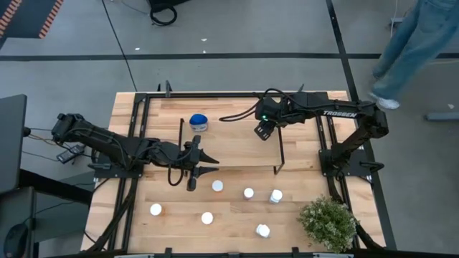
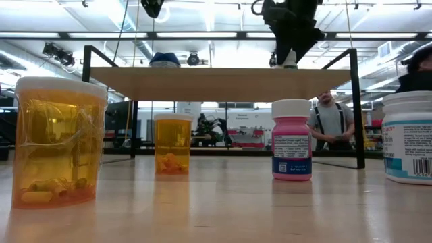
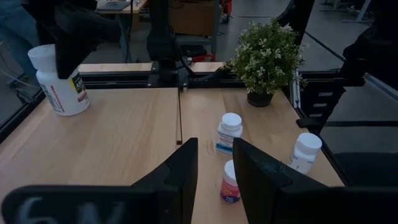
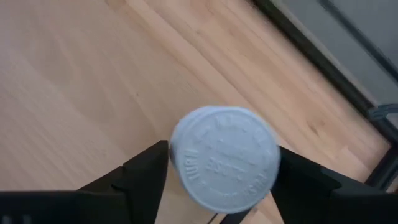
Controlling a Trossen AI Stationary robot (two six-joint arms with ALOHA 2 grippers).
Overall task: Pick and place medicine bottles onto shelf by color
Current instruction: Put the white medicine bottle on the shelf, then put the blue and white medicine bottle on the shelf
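The white-capped bottle [image 4: 225,158] stands upright on the shelf [image 1: 237,147], long axis vertical and cap up, near its right end frame and well apart from the blue bottle [image 1: 199,122]. We judge our right claw [image 1: 262,130] is setting it there; its fingers flank the cap, but we cannot tell whether they grip. Our left claw [image 1: 206,163], slightly spread and empty, waits at the shelf's front edge, facing the bottles on the tabletop [image 1: 179,226].

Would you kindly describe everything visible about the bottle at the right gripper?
The bottle shows mainly its round white cap with raised lettering, seen from above. It sits between the right gripper's two dark fingers over the light-wood shelf. The body is white, with a printed label; whether it already stands on the shelf cannot be told.
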